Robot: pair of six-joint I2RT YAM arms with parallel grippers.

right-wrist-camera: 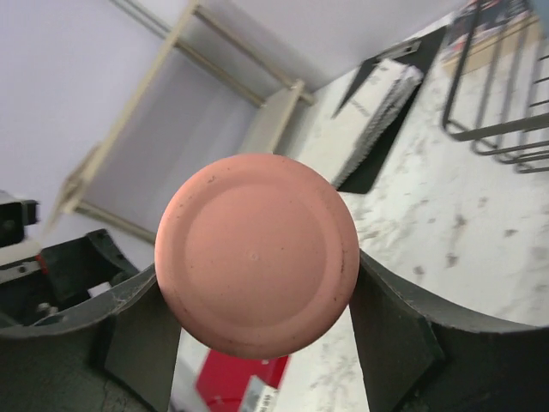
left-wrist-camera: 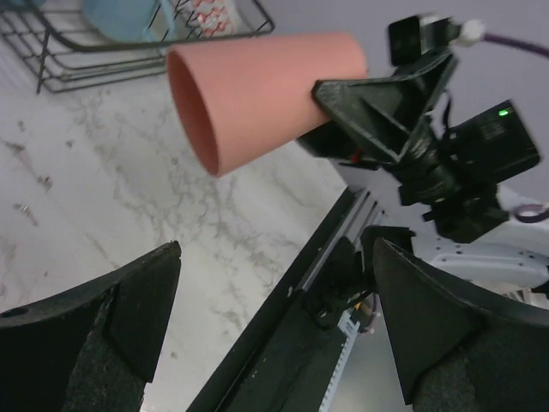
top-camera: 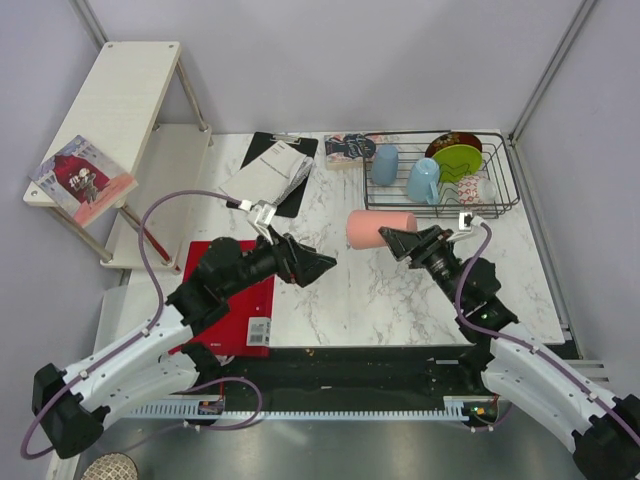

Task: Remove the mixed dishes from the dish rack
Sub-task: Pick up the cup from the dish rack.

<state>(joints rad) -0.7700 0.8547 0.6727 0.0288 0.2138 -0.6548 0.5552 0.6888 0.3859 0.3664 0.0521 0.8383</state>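
From above, the right gripper [top-camera: 392, 238] is clasping the pink cup [top-camera: 378, 229] on its side, just off the dish rack's [top-camera: 440, 208] near-left corner and clear of its wires. A light blue mug [top-camera: 422, 180] and a lime-green plate [top-camera: 458, 162] are sitting inside the rack. The left gripper [top-camera: 322, 265] is hanging farther from the rack, jaws spread wide and holding nothing.

In the left wrist view, the cup's mouth is facing the spread fingers [left-wrist-camera: 141, 300], rack behind it.

In the right wrist view, the pads [right-wrist-camera: 390, 330] are pinching the cup near its base. Being tapered and smooth, it could squirt out of that pinch, or get knocked loose by a hasty left arm.
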